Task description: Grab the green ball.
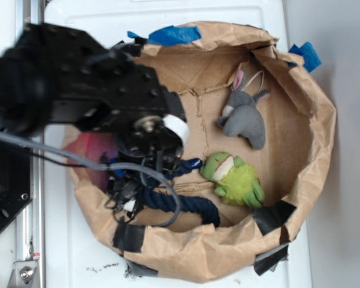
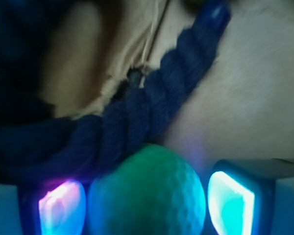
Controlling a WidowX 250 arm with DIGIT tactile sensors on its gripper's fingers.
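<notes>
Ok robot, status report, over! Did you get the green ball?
Gripper fingers either side of green ball, grip unconfirmed. Blue rope touching ball's far side. Frog toy well clear.

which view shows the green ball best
The wrist view: the green ball fills the lower middle, between the claw's two glowing fingers, beside the navy rope. In the exterior view the arm hides it entirely.

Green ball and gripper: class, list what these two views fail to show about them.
- Exterior: the green ball is hidden under the arm; the gripper's fingertips are lost among cables.
- Wrist: ball's lower part cut off by the bottom edge; whether the glowing pads touch it is unclear.
- Wrist: the rope is blurred, its left end in shadow.
</notes>
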